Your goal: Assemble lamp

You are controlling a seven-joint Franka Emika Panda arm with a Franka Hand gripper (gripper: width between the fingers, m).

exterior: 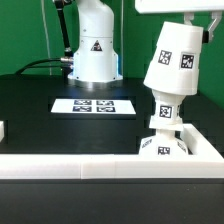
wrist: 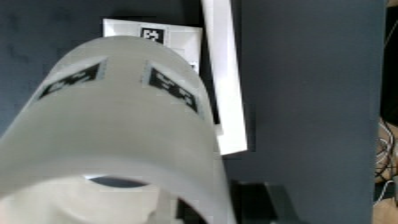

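A white rail (exterior: 70, 166) is running across the front of the exterior view, with a second white wall (exterior: 208, 142) angling back on the exterior view's right, and the two are meeting around the corner where the lamp is standing. In that corner the flat square base (exterior: 160, 147) is sitting on the black table (exterior: 40, 125), showing tags on its side, and the rounded bulb (exterior: 164, 112) is rising upright from it with a tag of its own. The cone-shaped shade (exterior: 173, 60) is hanging tilted above the bulb, its lower rim just reaching the bulb's top, though whether they are touching is unclear. The gripper (exterior: 192, 22) is showing as a white hand at the shade's upper end, and its fingers are clamped on the shade. In the wrist view the shade (wrist: 125, 130) is filling much of the frame's left half, blurred, with the base (wrist: 169, 60) lying beyond it. Farther back on the table the marker board (exterior: 93, 105) is lying flat, well apart from the lamp, and behind it the robot's white pedestal (exterior: 93, 45) is standing.
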